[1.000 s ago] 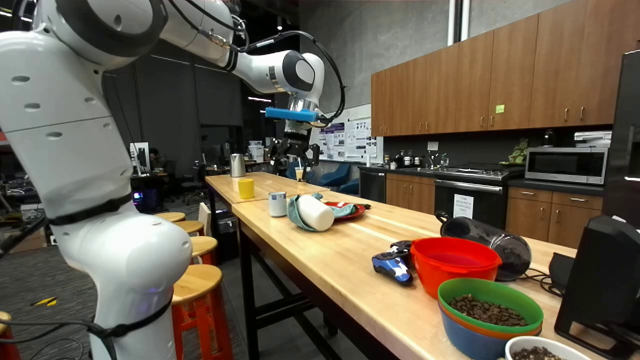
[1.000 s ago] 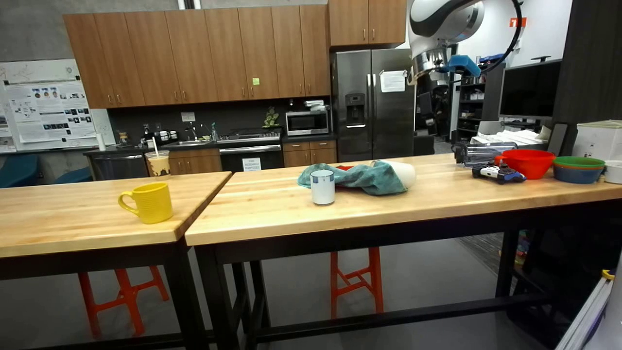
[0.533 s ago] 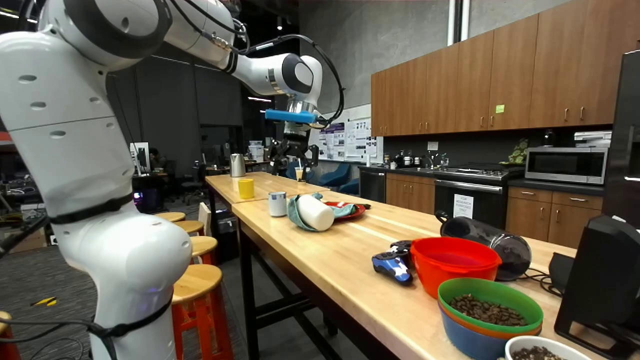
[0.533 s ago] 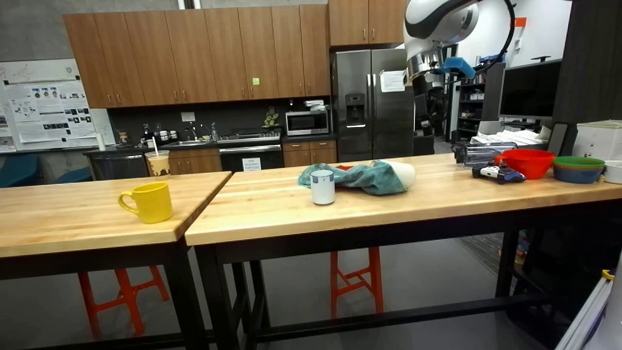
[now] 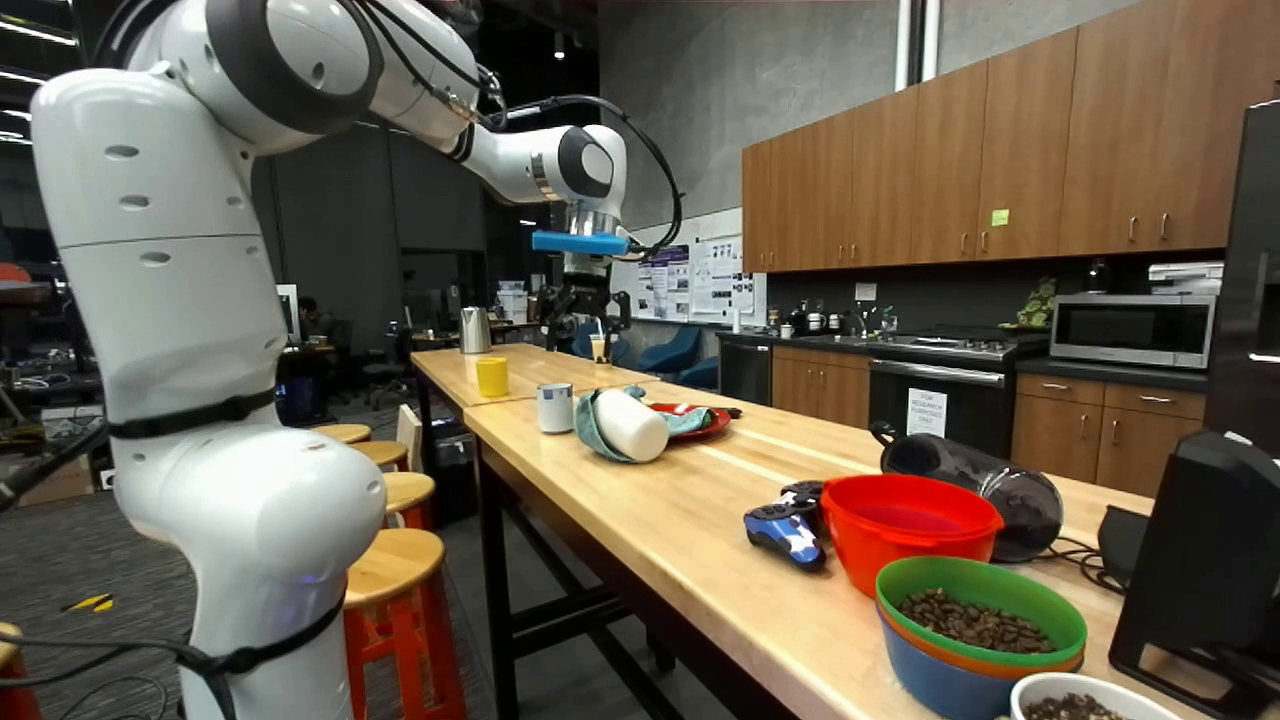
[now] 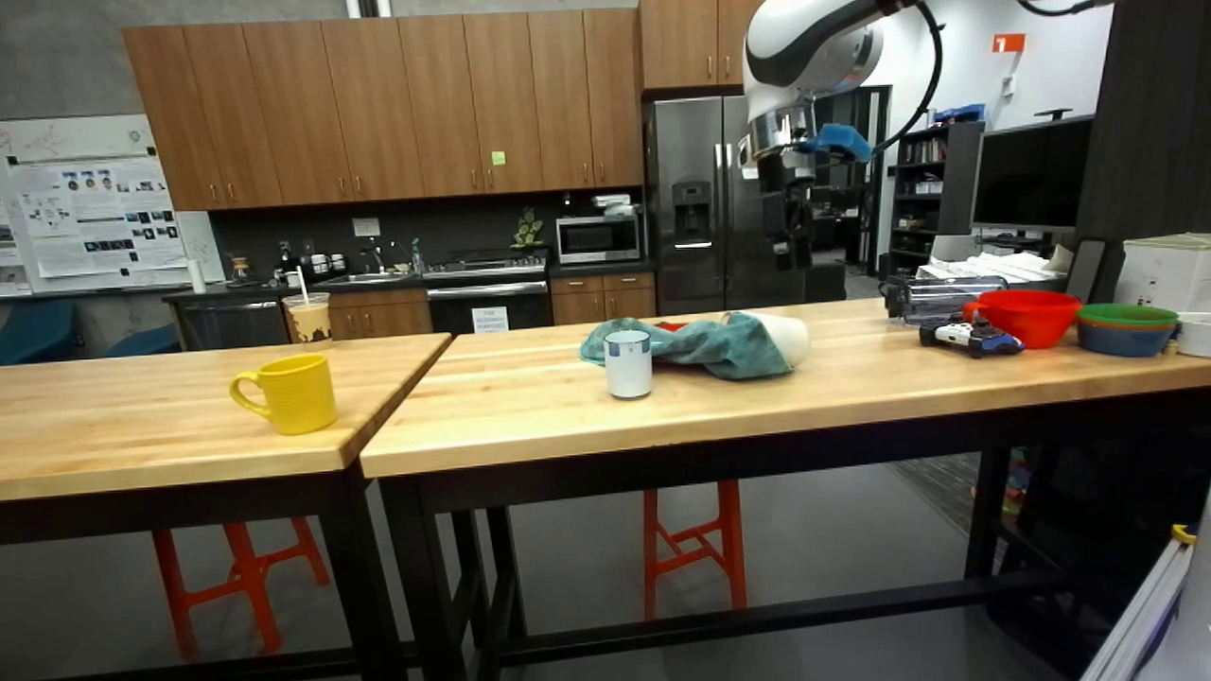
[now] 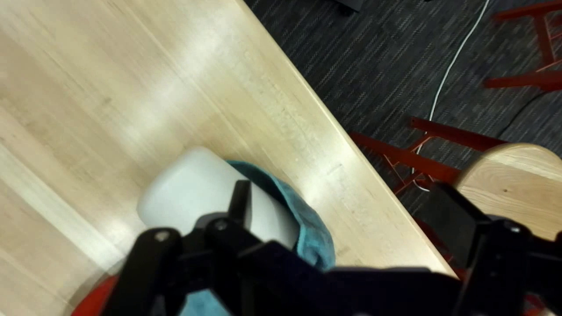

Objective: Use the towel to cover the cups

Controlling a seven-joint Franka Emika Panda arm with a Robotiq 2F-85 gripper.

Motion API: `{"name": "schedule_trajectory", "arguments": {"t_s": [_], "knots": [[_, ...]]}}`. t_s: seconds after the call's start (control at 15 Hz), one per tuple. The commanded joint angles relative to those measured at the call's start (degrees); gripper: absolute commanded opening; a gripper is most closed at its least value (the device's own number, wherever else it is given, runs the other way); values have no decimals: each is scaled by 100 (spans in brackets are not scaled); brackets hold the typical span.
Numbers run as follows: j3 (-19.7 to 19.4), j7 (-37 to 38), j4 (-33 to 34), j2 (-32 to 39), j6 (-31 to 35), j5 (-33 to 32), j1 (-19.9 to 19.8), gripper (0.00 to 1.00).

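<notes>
The teal towel (image 6: 714, 348) lies crumpled on the table in both exterior views (image 5: 594, 430). A plain white cup (image 5: 634, 428) lies on its side, partly wrapped by the towel; it also shows in the wrist view (image 7: 189, 193). A white cup with a blue-patterned rim (image 6: 628, 369) stands upright beside the towel. A yellow mug (image 6: 301, 395) stands upright on the adjoining table. My gripper (image 5: 586, 315) is open and empty, pointing down, well above the table. In the wrist view its fingers (image 7: 344, 210) are wide apart, and one overlaps the lying cup in the picture.
A red plate (image 5: 706, 424) lies partly under the towel. An iced drink cup with a straw (image 6: 310, 320) stands on the adjoining table. Game controllers (image 5: 788, 525), a red bowl (image 5: 910, 525), stacked bowls (image 5: 975, 640) and a dark clear jar (image 5: 985, 490) stand farther along the table.
The arm has moved left in an exterior view and the gripper is at about the same height. The gripper has stayed open. The towel, cups and mug have not moved.
</notes>
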Motion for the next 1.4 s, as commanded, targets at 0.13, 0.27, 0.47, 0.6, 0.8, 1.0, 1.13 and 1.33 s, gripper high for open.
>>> {"name": "schedule_trajectory", "arguments": {"t_s": [0.13,0.27,0.47,0.6,0.8,1.0,1.13,1.33], "knots": [[360,-477,47,89,399,-57,205,100],[496,-729,-85,-5,579,-131,311,100],[643,-1006,-282,-93,1025,-342,429,100],[699,-1143,-497,-164,1518,-645,468,100],[721,-1353,-904,-277,2364,-1201,465,100],[688,-1432,-1288,-358,3039,-1530,449,100],[671,-1432,-1528,-421,3292,-1598,447,100],[662,-1401,-1961,-555,3608,-1726,446,100]]}}
